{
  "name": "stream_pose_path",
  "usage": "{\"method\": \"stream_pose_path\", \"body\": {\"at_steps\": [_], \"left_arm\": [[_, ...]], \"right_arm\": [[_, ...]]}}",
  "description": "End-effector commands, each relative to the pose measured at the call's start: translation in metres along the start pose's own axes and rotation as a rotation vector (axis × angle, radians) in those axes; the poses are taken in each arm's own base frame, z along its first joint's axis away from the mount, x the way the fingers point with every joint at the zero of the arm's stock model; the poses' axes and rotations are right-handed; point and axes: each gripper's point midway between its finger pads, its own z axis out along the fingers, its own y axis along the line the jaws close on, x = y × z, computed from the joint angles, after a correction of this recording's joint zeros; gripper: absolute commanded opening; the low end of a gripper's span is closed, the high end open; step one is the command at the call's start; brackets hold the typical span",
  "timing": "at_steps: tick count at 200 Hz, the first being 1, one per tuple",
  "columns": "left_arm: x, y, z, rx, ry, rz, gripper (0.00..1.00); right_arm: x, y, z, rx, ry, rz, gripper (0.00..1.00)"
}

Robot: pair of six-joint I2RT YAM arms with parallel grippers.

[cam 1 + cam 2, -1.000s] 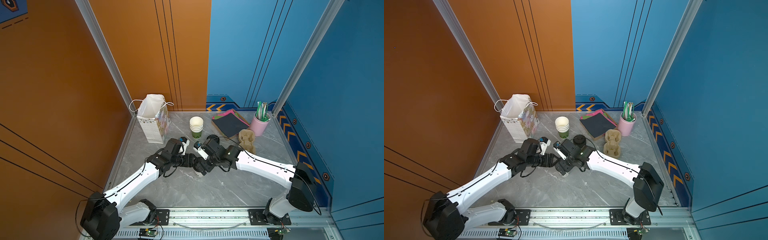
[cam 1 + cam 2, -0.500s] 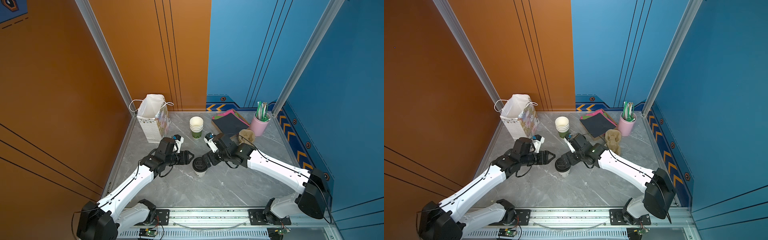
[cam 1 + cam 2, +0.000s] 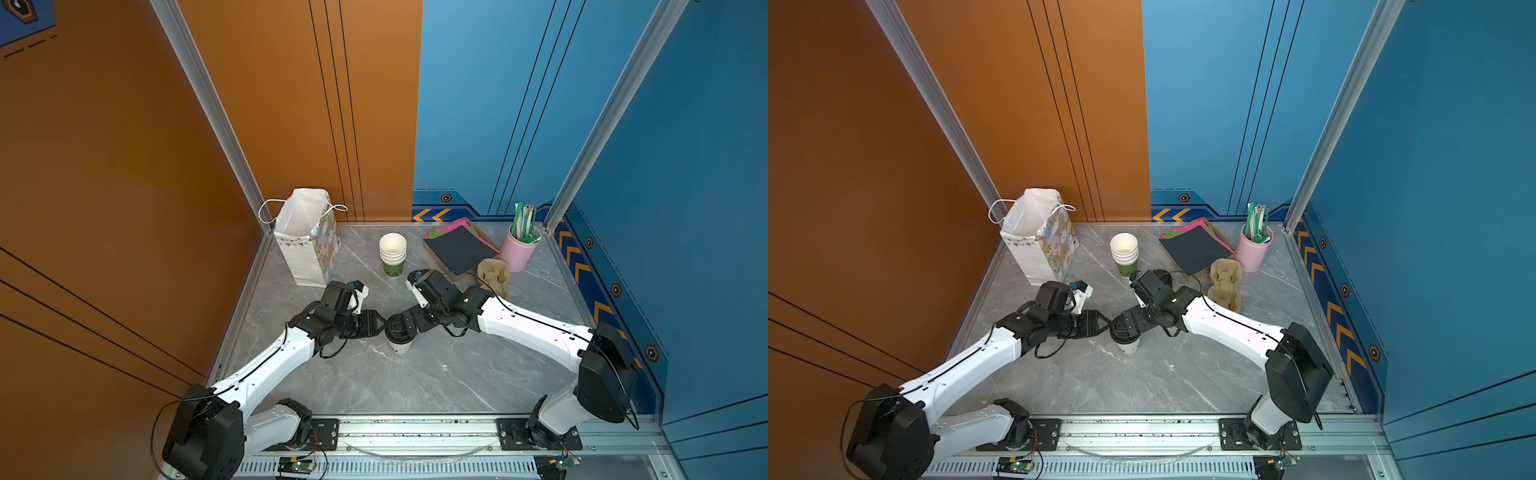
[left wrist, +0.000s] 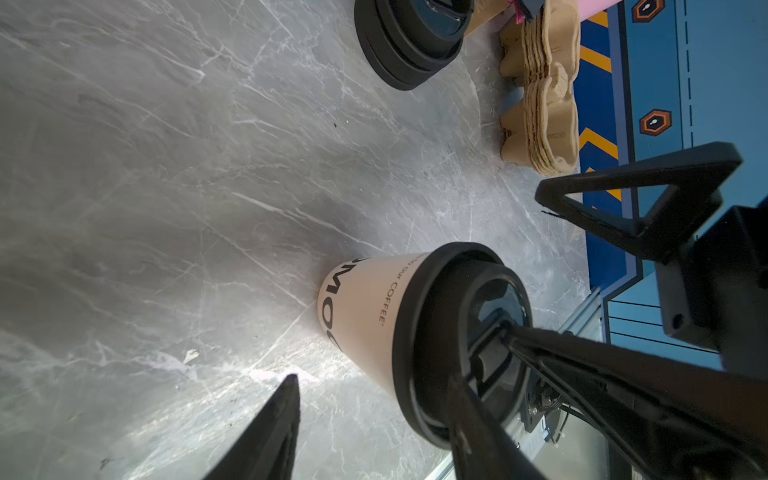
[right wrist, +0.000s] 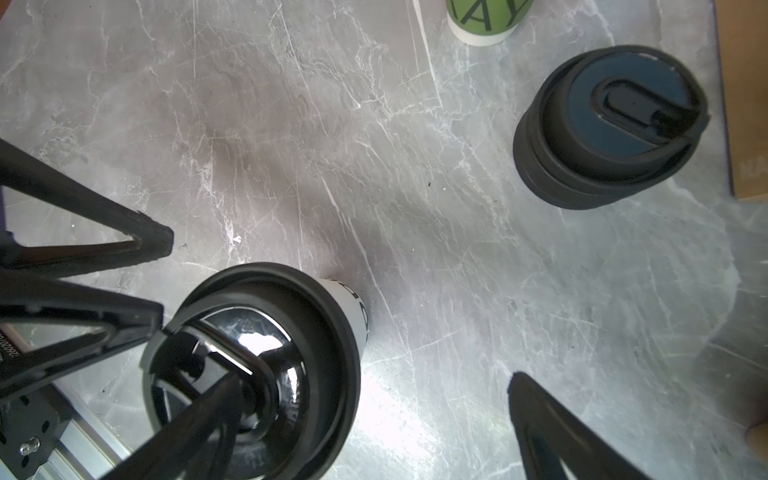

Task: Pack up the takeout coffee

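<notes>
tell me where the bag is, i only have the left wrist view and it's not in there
Observer: The paper bag stands upright in the back left corner of the table, in both top views.
Operator: is its mouth open
Observer: Yes, the mouth faces up and stands wide open, with a cord handle hanging off each side.
Operator: what's next to it
Observer: A stack of lidless cups, green one lowest, stands just to its right, behind the takeout coffee.
</notes>
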Motion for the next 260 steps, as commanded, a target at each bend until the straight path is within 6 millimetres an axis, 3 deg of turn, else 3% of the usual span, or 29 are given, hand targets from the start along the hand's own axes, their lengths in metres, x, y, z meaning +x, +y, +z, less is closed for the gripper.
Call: {"method": "stream_pose_path", "body": {"at_steps": [1, 106, 204, 260], "left_arm": [[0.003, 0.004, 0.004, 0.007, 0.014, -0.001, 0.56], [0.023, 0.029, 0.016, -0.114, 0.076, 0.006, 0.49], [0.061, 0.067, 0.021, -0.301, 0.182, 0.015, 0.44], [0.073, 0.068, 0.026, -0.305, 0.223, 0.021, 0.35]], "right_arm": [[0.015, -0.012, 0.01, 0.058, 0.068, -0.014, 1.0], [0.035, -0.022, 0.018, 0.097, 0.13, -0.04, 1.0], [0.054, -0.033, 0.024, 0.122, 0.178, -0.023, 1.0], [0.063, -0.037, 0.027, 0.128, 0.2, -0.01, 1.0]]}}
